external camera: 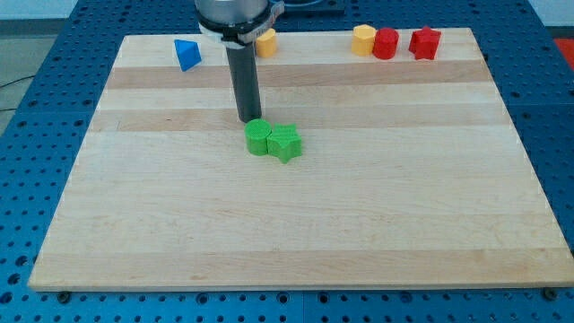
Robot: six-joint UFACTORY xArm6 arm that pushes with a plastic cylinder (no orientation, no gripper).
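A: Where's my tip (248, 119)?

B: At the end of the straight dark rod, on the pale wooden board (377, 233), just at the far-left edge of the small green plastic cylinder (258, 138). Looks like it's touching or nearly so, can't tell for sure. No fingers on this rig, so nothing to open or close, just the rod end.

A: And around it?

B: Green cyl sits tight against the green plastic star (286, 143) on its right, the two touching, approx mid-board. Far edge: blue plastic block (186, 54), wedge-ish, far left; yellow block (265, 42) partly hidden behind the rod; then on the right a yellow rounded block (363, 39), red cylinder (386, 43) & red star (425, 43) in a row, well apart from the tip.

A: Handling tips?

B: My guess: contact is off-centre on the cyl, so any shove could spin it round the star. Keep the tip square behind the pair & go slow
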